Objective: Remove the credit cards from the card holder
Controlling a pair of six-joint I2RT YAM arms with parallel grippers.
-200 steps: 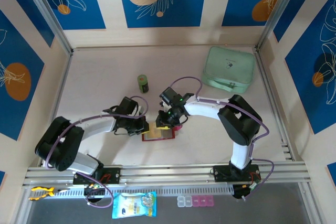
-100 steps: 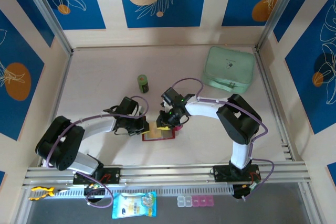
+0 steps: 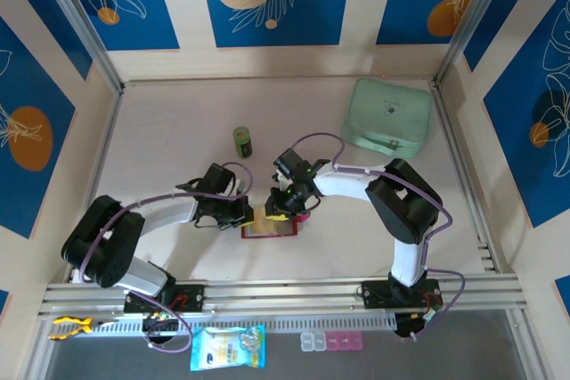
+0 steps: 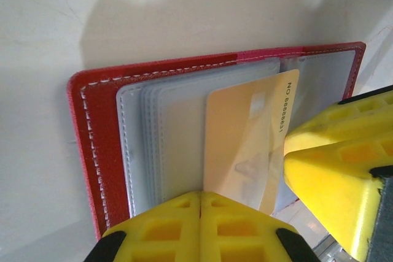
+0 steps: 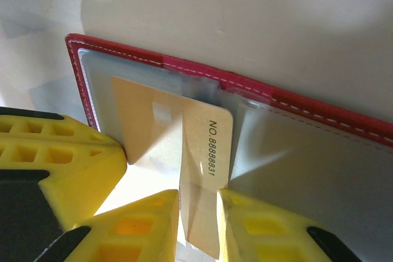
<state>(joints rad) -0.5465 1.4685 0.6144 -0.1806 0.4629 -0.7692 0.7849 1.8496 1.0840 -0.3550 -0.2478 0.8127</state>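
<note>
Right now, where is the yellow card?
In the right wrist view, the yellow card sticks out of the open red card holder, between the parted right gripper fingers.

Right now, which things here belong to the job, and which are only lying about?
Job: card holder, credit card, right gripper part open around that card, left gripper shut over the holder.
Lying about: mint-green pouch, small green container, blue packet, pill box.

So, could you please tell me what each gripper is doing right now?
Left gripper: closed on nothing, tips over the card holder.
Right gripper: part open around a credit card.
</note>
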